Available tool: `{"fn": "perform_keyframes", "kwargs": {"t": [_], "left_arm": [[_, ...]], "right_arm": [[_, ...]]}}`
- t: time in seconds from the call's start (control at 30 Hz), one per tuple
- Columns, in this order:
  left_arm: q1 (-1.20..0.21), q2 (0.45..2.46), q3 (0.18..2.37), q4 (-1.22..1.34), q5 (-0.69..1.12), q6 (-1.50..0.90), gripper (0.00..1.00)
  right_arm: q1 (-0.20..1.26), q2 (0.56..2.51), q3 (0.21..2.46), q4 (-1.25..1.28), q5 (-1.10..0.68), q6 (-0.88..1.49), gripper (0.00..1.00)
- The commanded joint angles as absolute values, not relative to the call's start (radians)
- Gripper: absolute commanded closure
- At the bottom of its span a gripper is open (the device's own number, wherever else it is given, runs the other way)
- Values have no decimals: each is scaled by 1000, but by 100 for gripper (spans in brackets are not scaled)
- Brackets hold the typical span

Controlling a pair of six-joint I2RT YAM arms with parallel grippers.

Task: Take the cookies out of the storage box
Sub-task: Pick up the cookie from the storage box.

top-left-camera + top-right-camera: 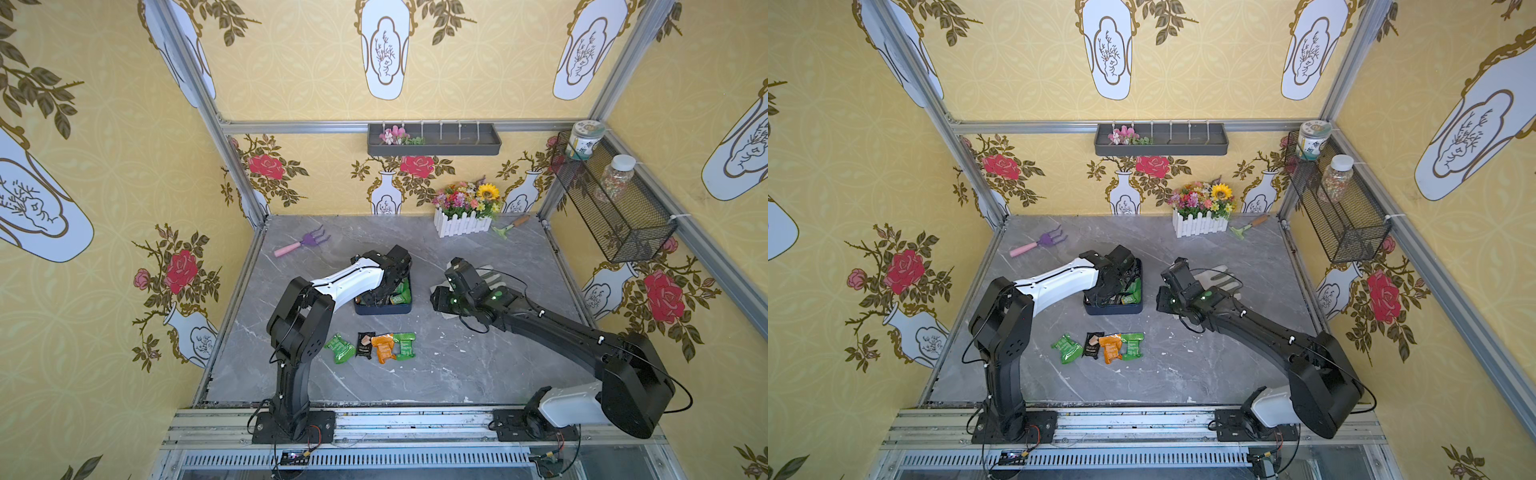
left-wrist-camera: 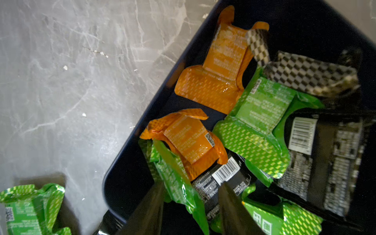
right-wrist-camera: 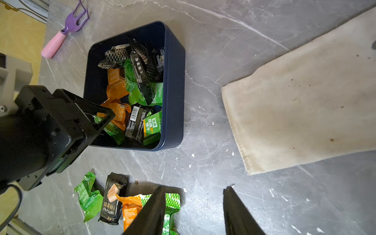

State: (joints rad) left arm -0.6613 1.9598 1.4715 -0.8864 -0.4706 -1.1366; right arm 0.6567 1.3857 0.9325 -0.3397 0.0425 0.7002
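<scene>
The navy storage box [image 1: 382, 311] [image 3: 175, 91] sits mid-table and holds several green, orange and black cookies [image 2: 254, 126] [image 3: 138, 97]. My left gripper [image 2: 192, 184] reaches down into the box's near corner. Its jaws stand apart, with a green packet [image 2: 179, 183] and a black packet [image 2: 205, 189] between them. Several more cookies [image 1: 374, 347] [image 1: 1100, 347] [image 3: 114, 201] lie in a row on the table in front of the box. My right gripper [image 3: 195, 188] [image 1: 439, 300] hovers open and empty to the right of the box, with bare table between its fingers.
A white glove [image 1: 490, 276] [image 3: 295, 101] lies under and behind the right arm. A purple hand rake [image 1: 305, 242] lies at back left. A white flower box [image 1: 463, 216] and a green trowel [image 1: 509, 226] are at back right. A grey tray [image 1: 434, 139] and a mesh basket [image 1: 615, 208] hang on the walls.
</scene>
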Motion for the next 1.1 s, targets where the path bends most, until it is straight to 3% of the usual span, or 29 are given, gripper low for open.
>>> {"fn": "perform_keyframes", "kwargs": {"t": [0.0, 0.27, 0.57, 0.73, 1.07], "left_arm": [[-661, 1967, 1461, -888, -467, -1141, 61], [-664, 1924, 1443, -912, -512, -1170, 91], [-678, 1780, 1432, -870, -573, -1137, 100], [-681, 1677, 1380, -824, -559, -1125, 100], [-741, 1549, 1333, -803, -406, -1216, 100]], "right_arm": [[656, 1384, 934, -319, 48, 697, 50], [656, 1381, 935, -321, 47, 694, 50], [657, 1363, 940, -334, 48, 695, 50], [657, 1345, 947, -351, 54, 694, 50], [670, 1275, 935, -378, 66, 656, 50]]}}
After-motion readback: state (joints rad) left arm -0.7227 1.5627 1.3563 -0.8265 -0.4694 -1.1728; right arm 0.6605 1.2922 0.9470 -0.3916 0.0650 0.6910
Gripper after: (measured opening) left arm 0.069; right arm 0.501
